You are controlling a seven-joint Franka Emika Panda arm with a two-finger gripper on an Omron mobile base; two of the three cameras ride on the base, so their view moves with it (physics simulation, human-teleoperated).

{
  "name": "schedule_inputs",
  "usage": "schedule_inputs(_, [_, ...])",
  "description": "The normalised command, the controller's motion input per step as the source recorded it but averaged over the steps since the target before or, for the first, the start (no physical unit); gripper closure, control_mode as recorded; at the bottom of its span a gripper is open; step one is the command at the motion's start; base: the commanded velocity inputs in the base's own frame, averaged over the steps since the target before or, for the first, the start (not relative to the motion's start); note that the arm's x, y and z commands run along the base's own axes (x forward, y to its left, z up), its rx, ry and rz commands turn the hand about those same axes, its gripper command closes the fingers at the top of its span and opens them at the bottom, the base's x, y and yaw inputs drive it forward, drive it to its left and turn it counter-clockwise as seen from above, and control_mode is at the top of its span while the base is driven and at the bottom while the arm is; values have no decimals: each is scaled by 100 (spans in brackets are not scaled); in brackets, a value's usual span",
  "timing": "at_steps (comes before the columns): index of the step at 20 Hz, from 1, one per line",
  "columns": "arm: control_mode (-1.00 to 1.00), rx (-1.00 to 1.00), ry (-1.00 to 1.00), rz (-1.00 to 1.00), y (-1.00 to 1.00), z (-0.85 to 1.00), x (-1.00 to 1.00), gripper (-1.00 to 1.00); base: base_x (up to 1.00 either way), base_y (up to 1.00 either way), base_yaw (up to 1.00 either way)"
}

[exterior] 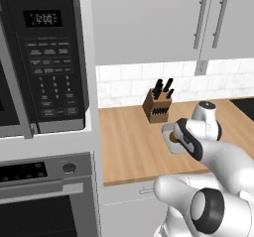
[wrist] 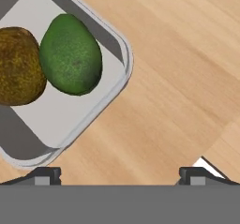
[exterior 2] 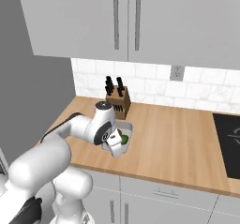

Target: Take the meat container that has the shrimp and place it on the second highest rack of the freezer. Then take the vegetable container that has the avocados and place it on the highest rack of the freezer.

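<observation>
The vegetable container (wrist: 79, 120) is a pale grey tray lying on the wooden counter. In it the avocados lie side by side, a brown one (wrist: 16, 66) and a green one (wrist: 70, 54). My gripper (wrist: 120, 174) is open and empty. It points down at the bare counter beside the tray's near corner, with one fingertip (wrist: 44, 175) close to the rim. In the right base view my hand (exterior 2: 115, 145) hangs over the tray (exterior 2: 125, 130) near the counter's front edge. The left base view shows the tray's edge (exterior: 166, 132) behind my wrist. The meat container with the shrimp and the freezer are out of view.
A wooden knife block (exterior: 158, 105) stands against the tiled wall behind the tray. A microwave (exterior: 44, 57) sits over an oven (exterior: 44, 201) at the left. A black cooktop (exterior 2: 227, 143) lies at the right. The counter's front edge (wrist: 208, 167) is close under my hand.
</observation>
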Motion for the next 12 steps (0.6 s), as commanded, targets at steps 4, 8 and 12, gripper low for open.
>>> schedule_inputs(4, [-100,0,0,0,0,-9,0,-100,0,0,0])
schedule_inputs(8, [-100,0,0,0,4,-4,7,-100,0,0,0])
schedule_inputs(12, [-100,0,0,0,19,-6,23,-100,0,0,0])
